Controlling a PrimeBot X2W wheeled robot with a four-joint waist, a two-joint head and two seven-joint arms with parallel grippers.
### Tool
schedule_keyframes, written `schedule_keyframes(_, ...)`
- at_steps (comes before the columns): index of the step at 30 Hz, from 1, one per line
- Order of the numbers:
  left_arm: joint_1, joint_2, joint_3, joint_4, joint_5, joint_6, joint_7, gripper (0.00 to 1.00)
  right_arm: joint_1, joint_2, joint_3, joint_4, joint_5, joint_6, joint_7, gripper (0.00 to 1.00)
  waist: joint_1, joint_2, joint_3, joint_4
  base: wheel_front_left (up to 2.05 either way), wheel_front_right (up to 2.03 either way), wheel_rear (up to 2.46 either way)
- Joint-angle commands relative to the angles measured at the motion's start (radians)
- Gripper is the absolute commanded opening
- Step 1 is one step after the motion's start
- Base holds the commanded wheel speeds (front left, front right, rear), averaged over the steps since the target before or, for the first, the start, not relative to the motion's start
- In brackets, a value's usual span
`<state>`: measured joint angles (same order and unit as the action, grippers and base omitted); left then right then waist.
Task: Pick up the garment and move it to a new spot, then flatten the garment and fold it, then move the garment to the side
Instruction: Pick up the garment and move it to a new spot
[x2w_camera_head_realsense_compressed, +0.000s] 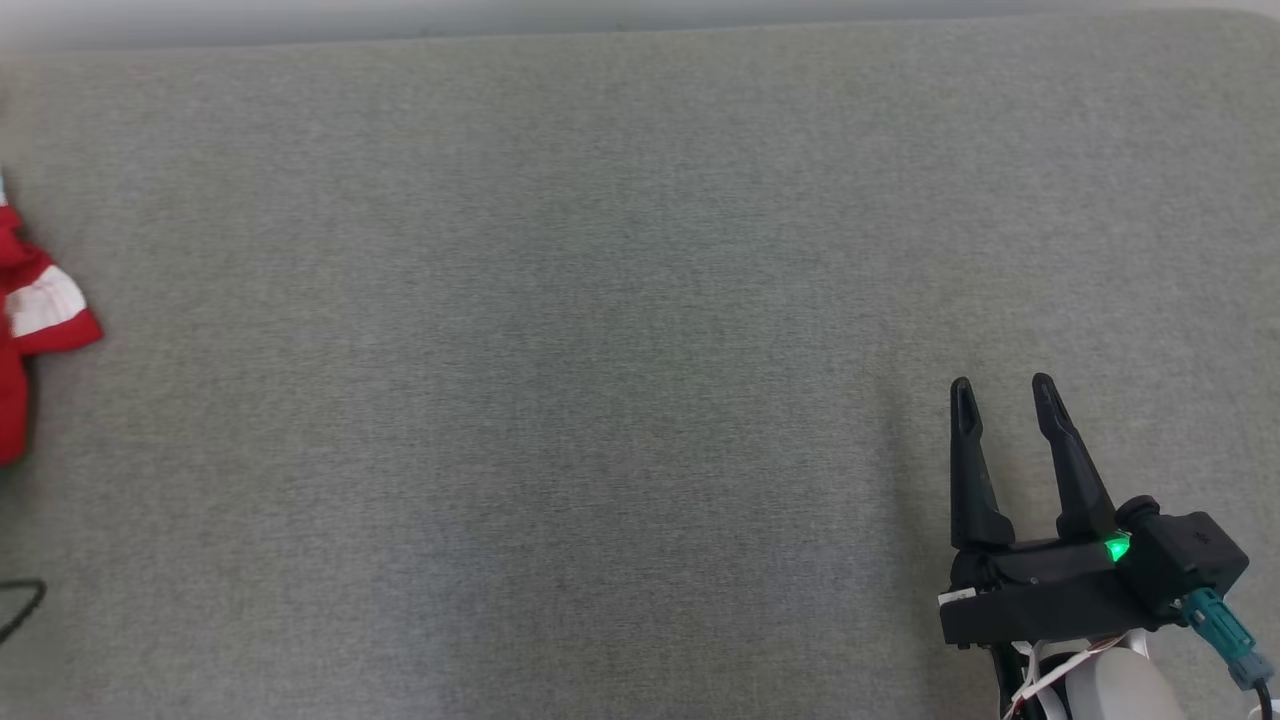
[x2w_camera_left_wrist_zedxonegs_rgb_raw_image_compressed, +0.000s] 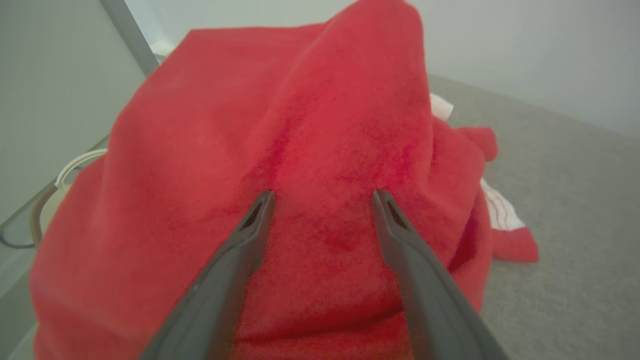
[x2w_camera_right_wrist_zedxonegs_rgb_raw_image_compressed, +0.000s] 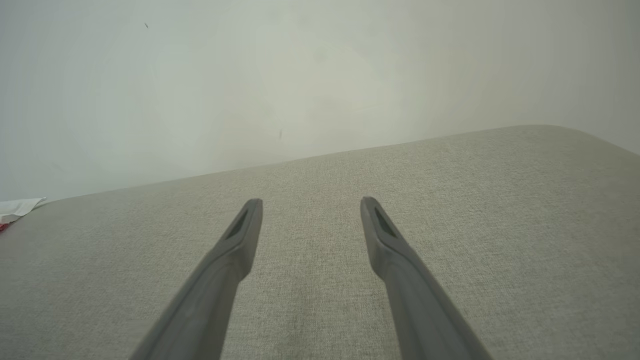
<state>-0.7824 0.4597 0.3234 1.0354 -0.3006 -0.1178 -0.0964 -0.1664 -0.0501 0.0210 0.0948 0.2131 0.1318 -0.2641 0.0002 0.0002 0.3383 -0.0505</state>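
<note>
**Inspector:** Where is the garment?

**Recorder:** The red garment (x2w_camera_head_realsense_compressed: 30, 330) lies at the far left edge of the table (x2w_camera_head_realsense_compressed: 600, 300), cut off by the edge of the head view. It is crumpled, not flat or folded. A white band (x2w_camera_head_realsense_compressed: 45, 300) crosses the part that juts out onto the grey cloth top. In the left wrist view it rises as a bunched red heap with white trim along its right side.

**Inspector:** Left claw?

**Recorder:** The left claw (x2w_camera_left_wrist_zedxonegs_rgb_raw_image_compressed: 324, 194) points straight at that heap, its two dark fingers spread wide. No cloth is pinched between them. I cannot tell whether the tips touch the fabric.

**Inspector:** Right claw?

**Recorder:** The right claw (x2w_camera_head_realsense_compressed: 1002, 383) is at the lower right of the head view, well apart from the garment. Its fingers are parted and hold nothing. A green light (x2w_camera_head_realsense_compressed: 1117, 548) glows on its black body. Its wrist view shows the fingers above bare grey cloth, with a pale wall (x2w_camera_right_wrist_zedxonegs_rgb_raw_image_compressed: 250, 75) beyond the table's far edge.

**Inspector:** Anything else on the table?

**Recorder:** A thin dark cable (x2w_camera_head_realsense_compressed: 20, 600) loops in at the lower left edge of the head view, below the garment and not touching it.
</note>
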Motion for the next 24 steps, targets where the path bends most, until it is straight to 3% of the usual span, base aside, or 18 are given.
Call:
schedule_keyframes(1, -0.013, 0.013, -0.013, 0.048, 0.011, 0.017, 0.050, 1.00, -0.011, -0.001, 0.001, -0.001, 0.008, -0.002, -0.001, 1.00, -0.0002, -0.0002, 0.018, -0.029, 0.00, 0.00, 0.00)
schedule_keyframes(5, -0.040, 0.025, -0.006, 0.142, -0.007, 0.052, 0.169, 1.00, -0.004, -0.001, 0.001, 0.000, 0.003, -0.002, -0.001, 1.00, -0.0002, -0.0002, 0.014, -0.034, 0.00, 0.00, 0.00)
schedule_keyframes(11, -0.058, 0.027, -0.011, 0.195, -0.016, 0.079, 0.225, 1.00, 0.003, -0.001, 0.002, 0.005, -0.007, -0.002, -0.001, 1.00, -0.0002, -0.0002, 0.002, -0.031, 0.00, 0.00, 0.00)
schedule_keyframes(12, -0.059, 0.025, -0.012, 0.197, -0.017, 0.078, 0.217, 0.22, 0.004, -0.001, 0.002, 0.006, -0.009, -0.002, -0.001, 1.00, -0.0002, -0.0002, -0.002, -0.028, 0.00, 0.00, 0.00)
schedule_keyframes(13, -0.059, 0.027, -0.016, 0.194, -0.015, 0.072, 0.202, 0.00, 0.006, -0.001, 0.002, 0.006, -0.010, -0.002, -0.001, 1.00, -0.0002, -0.0002, -0.006, -0.027, 0.00, 0.00, 0.00)
schedule_keyframes(24, -0.069, 0.022, -0.033, 0.120, -0.022, 0.019, -0.027, 0.00, 0.044, -0.001, -0.003, 0.021, -0.013, -0.002, 0.000, 1.00, -0.0002, -0.0002, -0.078, 0.024, 0.00, 0.00, 0.00)
